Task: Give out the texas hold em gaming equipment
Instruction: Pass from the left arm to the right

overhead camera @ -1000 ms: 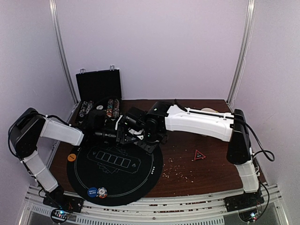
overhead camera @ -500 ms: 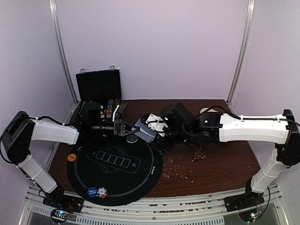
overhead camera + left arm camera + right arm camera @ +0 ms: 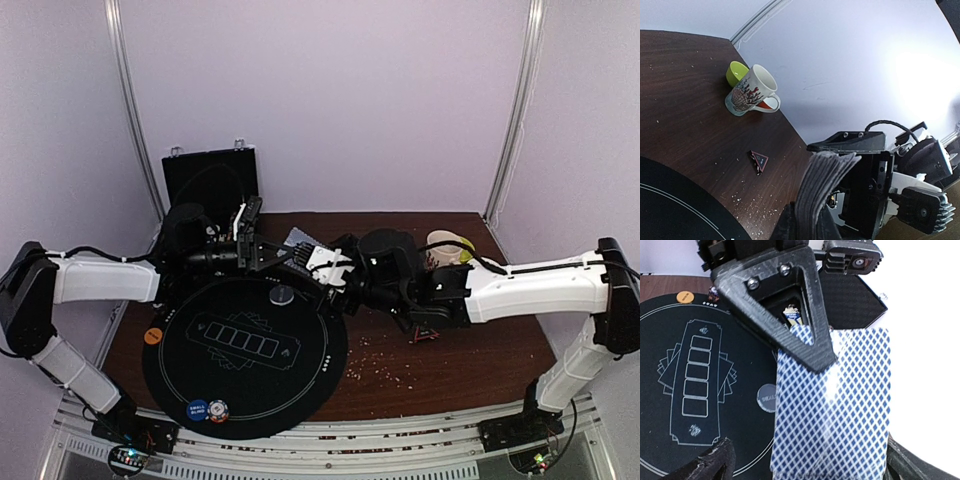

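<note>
Left claw [image 3: 262, 255] pinches card deck [image 3: 835, 405] over far edge of black round mat [image 3: 250, 350] on bench [image 3: 470, 350]. Right claw [image 3: 810, 460] spread wide, fingers flanking the deck.

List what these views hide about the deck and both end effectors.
Faces of the deck: right wrist shows only patterned backs; left wrist, only edges.
Card count: edges too fine, left wrist.
Second finger of left end effector: hidden behind the deck, right wrist.
Whether right end effector touches the deck: fingers barely enter right wrist's bottom edge; top external too small.
</note>
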{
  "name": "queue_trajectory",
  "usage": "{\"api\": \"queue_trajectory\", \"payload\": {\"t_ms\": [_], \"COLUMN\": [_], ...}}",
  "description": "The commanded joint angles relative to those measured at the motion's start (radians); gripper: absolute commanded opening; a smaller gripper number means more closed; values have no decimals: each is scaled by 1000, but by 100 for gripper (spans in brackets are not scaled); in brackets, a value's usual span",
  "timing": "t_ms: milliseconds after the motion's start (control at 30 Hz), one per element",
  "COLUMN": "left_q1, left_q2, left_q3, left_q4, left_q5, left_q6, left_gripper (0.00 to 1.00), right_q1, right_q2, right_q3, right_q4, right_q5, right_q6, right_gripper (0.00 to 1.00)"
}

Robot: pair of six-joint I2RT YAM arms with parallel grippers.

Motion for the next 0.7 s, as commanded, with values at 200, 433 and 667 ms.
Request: {"api": "queue_trajectory", "payload": {"t_ms": [200,433,667], "left_q1": [5,4,5], "left_q2": [-24,-10,-12], "left_q3": [17,14,8], "left_q4": [19,37,40], "left_q5": [-22,-13,-9], "left_q6": [-2,-14,-17], "left_gripper": [0,0,0], "right_q1": [5,6,6], "right_q2": [43,76,88], "right_q3": [36,74,77], "right_q4": [81,43,53], "right_q5": [56,54,83], "right_q6": [-32,-36,-38], "right_gripper": [84,69,75]}}
